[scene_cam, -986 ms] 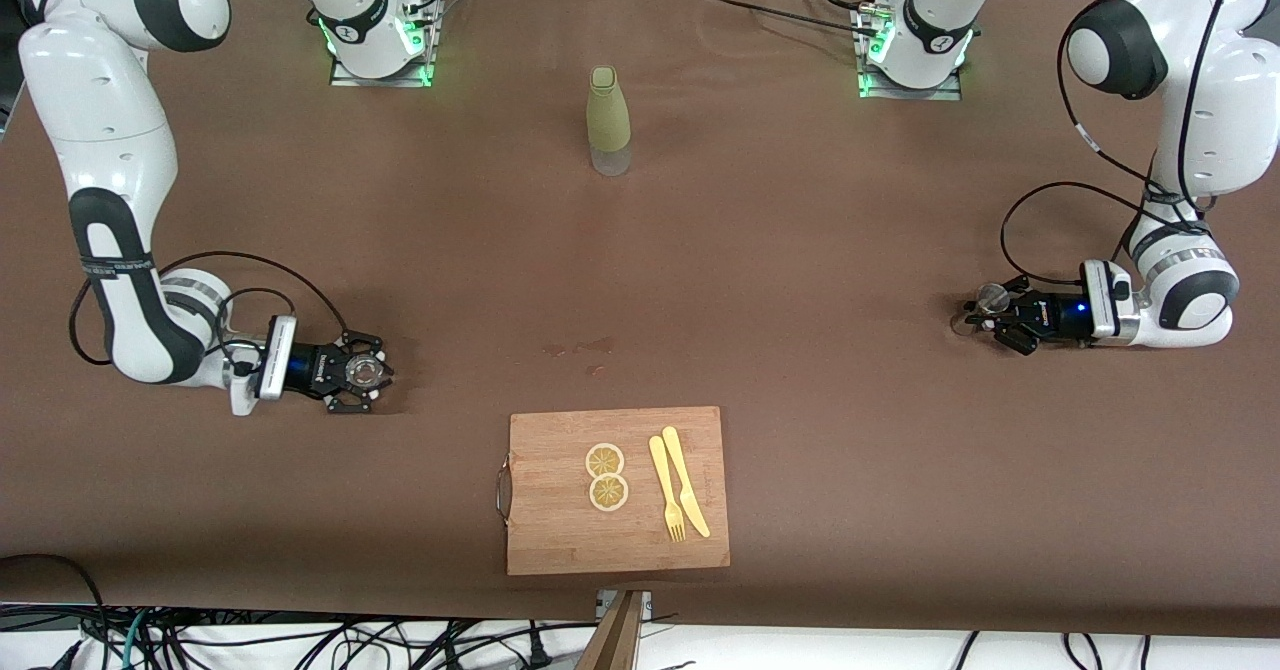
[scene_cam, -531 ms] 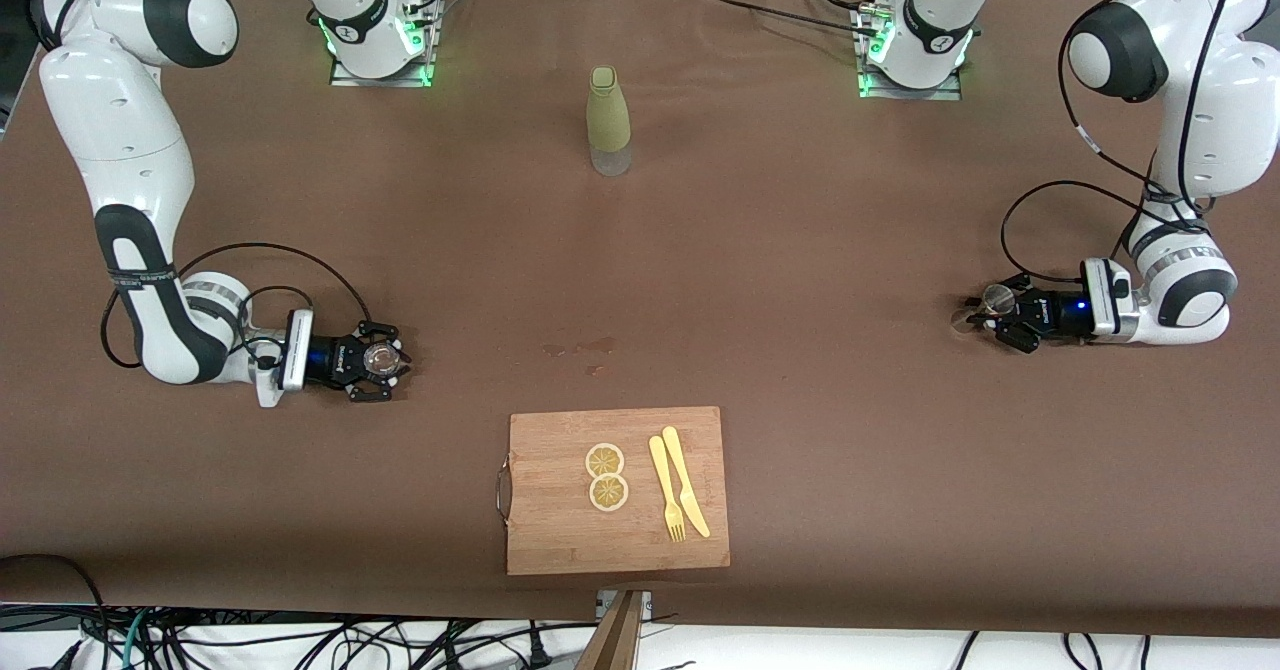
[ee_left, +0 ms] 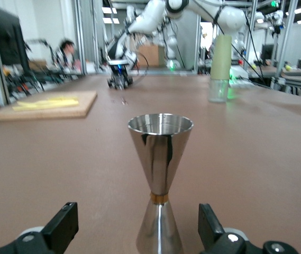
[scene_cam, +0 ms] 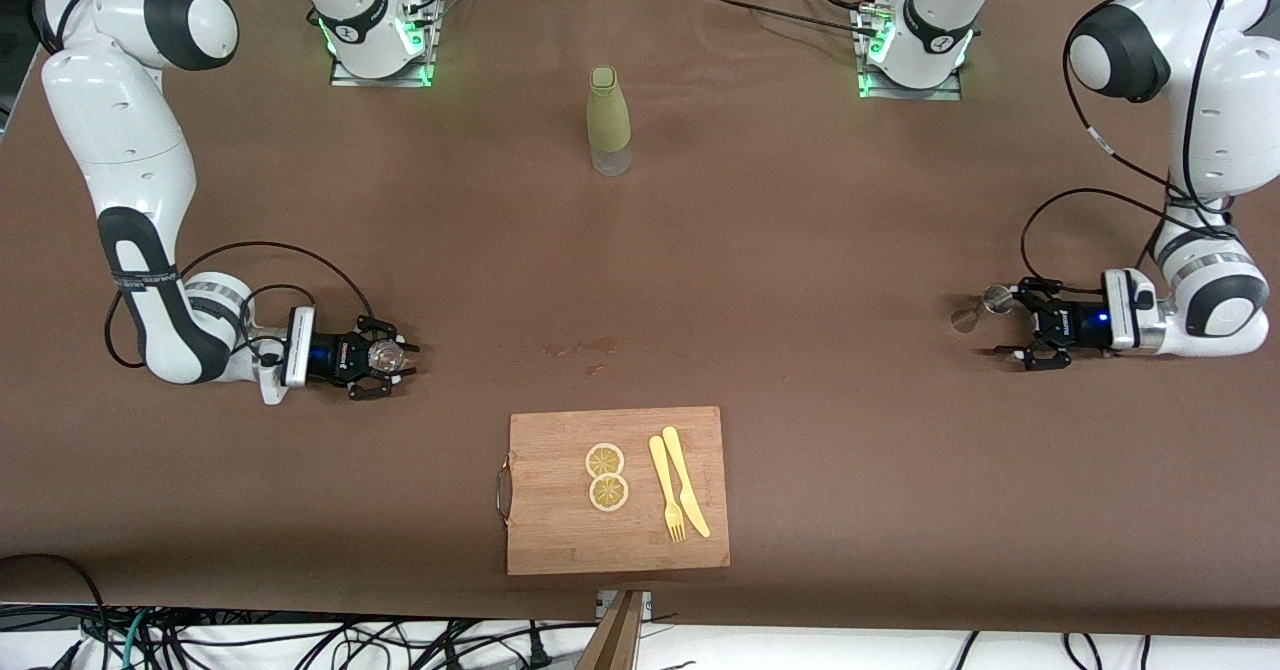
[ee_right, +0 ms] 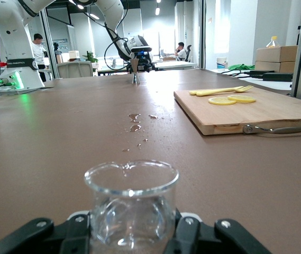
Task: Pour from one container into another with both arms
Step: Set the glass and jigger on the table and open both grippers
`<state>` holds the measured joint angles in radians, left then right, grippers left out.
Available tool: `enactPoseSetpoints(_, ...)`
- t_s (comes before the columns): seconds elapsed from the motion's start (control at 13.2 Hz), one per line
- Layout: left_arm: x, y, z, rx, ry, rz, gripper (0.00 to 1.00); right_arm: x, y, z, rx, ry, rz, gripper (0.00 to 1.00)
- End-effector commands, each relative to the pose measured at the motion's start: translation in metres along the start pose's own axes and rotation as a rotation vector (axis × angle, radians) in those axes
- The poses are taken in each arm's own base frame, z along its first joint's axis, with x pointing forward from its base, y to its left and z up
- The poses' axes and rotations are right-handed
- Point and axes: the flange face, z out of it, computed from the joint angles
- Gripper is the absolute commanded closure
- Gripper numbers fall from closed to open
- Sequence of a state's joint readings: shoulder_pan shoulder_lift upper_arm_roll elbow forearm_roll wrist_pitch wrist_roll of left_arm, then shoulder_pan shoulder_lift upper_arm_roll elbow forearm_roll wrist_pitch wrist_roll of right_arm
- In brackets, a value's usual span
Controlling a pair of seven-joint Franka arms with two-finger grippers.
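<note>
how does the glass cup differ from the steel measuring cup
The glass cup is clear, squat and straight-sided; the steel measuring cup is shiny, opaque, taller and hourglass-shaped. The glass cup stands toward the right arm's end of the table, the measuring cup toward the left arm's. Both stand upright.

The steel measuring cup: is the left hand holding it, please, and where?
Nothing is held: the left hand is open and clear of the steel measuring cup, which stands upright on the table.
</note>
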<state>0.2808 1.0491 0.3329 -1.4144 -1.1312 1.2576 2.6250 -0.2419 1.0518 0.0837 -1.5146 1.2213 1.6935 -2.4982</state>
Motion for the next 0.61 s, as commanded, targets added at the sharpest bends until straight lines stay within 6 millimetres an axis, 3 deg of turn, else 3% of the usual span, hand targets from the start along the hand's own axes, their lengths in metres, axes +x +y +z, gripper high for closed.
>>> enactPoseSetpoints(0.0, 0.03, -0.009, -0.018, -0.058, -0.136, -0.179, 0.0, -0.003, -0.002, -0.016, -0.019, 0.037, -0.01, 0.0)
enactPoseSetpoints(0.23, 0.08, -0.022, -0.042, -0.088, -0.292, -0.368, 0.0, -0.006, -0.005, -0.034, -0.027, 0.028, -0.002, 0.0)
enactPoseSetpoints(0.53, 0.128, -0.033, -0.043, -0.075, -0.468, -0.695, 0.0, 0.002, -0.009, -0.074, -0.002, -0.028, 0.068, 0.0)
